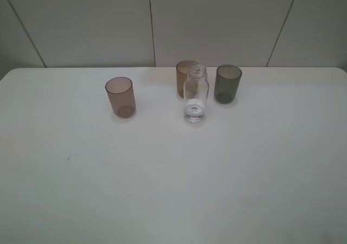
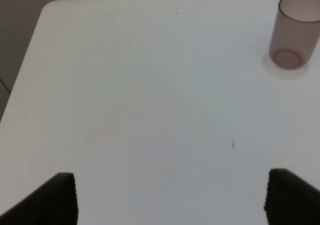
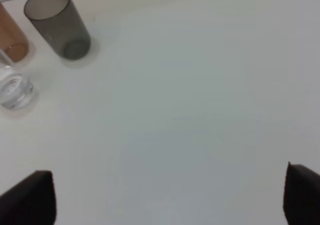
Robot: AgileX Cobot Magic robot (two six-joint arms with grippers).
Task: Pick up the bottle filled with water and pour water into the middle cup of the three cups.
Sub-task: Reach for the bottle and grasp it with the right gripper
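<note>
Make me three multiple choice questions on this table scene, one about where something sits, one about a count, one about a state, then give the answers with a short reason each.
1. Where on the table does the bottle stand?
A. Just in front of the amber-brown cup.
B. At the near edge.
C. Left of all the cups.

2. How many cups stand there?
A. Two.
B. Three.
C. Four.

3. How is the left gripper?
A. Open and empty.
B. Shut on the bottle.
C. Shut on a cup.

Answers:
1 A, since the high view shows the bottle overlapping that cup's near side.
2 B, since there is one mauve-pink cup, the amber-brown cup and one dark-grey cup.
3 A, since its fingers stand wide apart over bare table.
</note>
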